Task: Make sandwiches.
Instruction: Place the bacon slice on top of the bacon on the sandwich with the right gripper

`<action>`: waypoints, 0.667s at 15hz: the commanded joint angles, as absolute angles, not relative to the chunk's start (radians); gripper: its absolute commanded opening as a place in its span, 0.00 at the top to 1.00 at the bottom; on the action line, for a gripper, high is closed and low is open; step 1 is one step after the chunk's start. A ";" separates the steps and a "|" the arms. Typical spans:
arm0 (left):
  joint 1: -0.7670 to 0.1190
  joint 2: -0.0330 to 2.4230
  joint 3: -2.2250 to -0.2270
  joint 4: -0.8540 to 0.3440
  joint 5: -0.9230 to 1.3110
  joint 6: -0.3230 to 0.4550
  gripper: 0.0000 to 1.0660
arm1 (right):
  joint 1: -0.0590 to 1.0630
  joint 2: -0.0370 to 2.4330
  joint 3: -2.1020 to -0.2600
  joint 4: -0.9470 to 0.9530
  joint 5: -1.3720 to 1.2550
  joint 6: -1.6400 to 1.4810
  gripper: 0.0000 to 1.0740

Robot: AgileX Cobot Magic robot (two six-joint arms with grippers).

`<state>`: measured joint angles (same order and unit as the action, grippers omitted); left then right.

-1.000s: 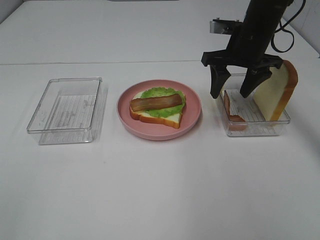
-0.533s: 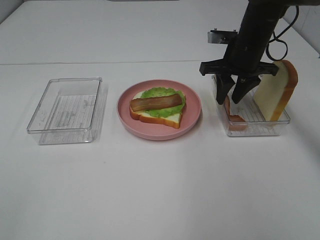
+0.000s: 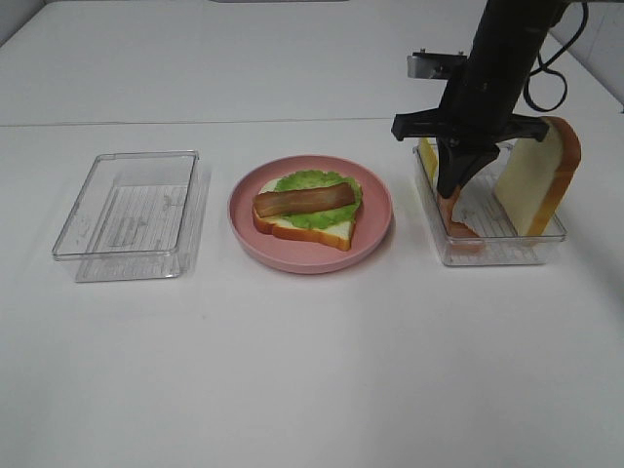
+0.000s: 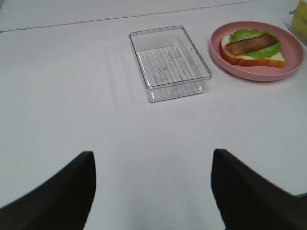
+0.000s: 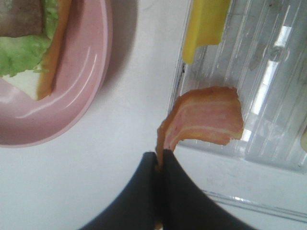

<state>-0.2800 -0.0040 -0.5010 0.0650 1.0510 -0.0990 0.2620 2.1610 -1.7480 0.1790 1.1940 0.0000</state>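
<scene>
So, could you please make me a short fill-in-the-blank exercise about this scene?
1. The right gripper is shut on a strip of ____.
2. On the pink plate, the lettuce lies on a slice of ____.
3. The jaws of the left gripper stand ____.
Missing words: bacon; bread; open.

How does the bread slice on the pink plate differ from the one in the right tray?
The plate slice lies flat; the tray slice stands on edge, leaning. The plate slice carries lettuce and a bacon strip; the tray slice is bare. Both are pale with orange-brown crust.
</scene>
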 commanded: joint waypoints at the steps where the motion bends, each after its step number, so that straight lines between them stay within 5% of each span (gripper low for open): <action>1: -0.280 -0.028 -0.500 0.069 1.048 -0.099 0.38 | 0.262 2.080 -1.752 0.195 1.211 0.000 1.00; 10: -0.280 -0.028 -0.500 0.069 1.048 -0.099 0.38 | 0.263 2.019 -1.752 0.822 1.148 -0.268 1.00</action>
<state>-0.2800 -0.0040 -0.5010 0.0650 1.0510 -0.0990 0.2620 2.0100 -1.7480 0.7870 1.1610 -0.2420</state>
